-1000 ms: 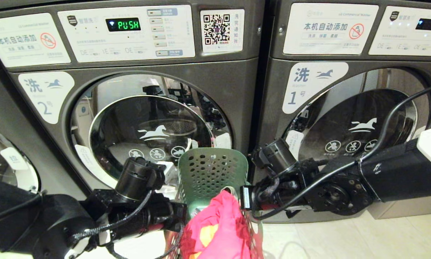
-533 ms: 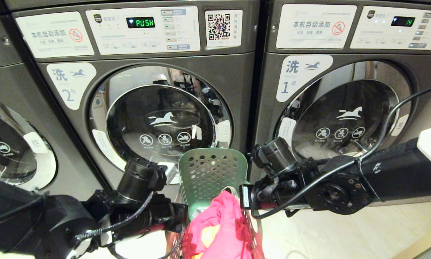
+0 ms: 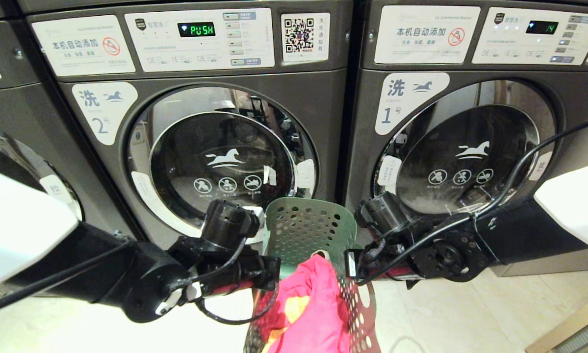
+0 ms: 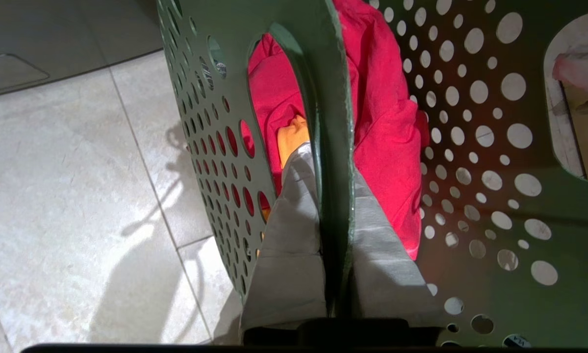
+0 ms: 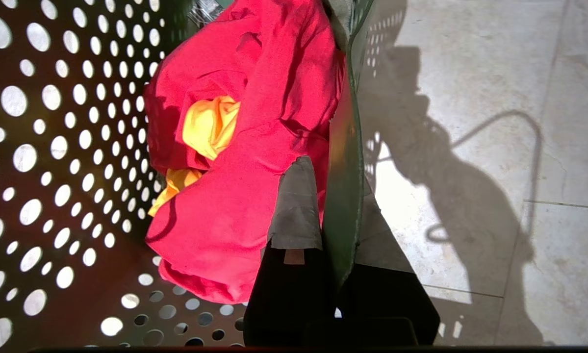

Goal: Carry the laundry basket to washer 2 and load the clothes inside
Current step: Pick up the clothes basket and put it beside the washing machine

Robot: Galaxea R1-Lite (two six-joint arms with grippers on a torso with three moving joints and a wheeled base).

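Far left, an unnumbered grey washer, only partly in view. Next to it washer 2, door closed, display reading PUSH. Left arm comes in low from the left; left claw is clamped shut on the laundry basket wall, one grey finger outside the wall and the other inside against the fabric, next to the cut-out handle. Basket is dark green, perforated all over, held up off the tiled floor between both arms, in front of the strip between washer 2 and washer 1, just below washer 2's door. The clothes sit inside it: pink-red bundle with a yellow-orange piece tucked in the middle. Right claw is pinched shut on the opposite wall of the basket, inner finger touching the red fabric. Right arm reaches in from the right, across the front of washer 1, door also closed.
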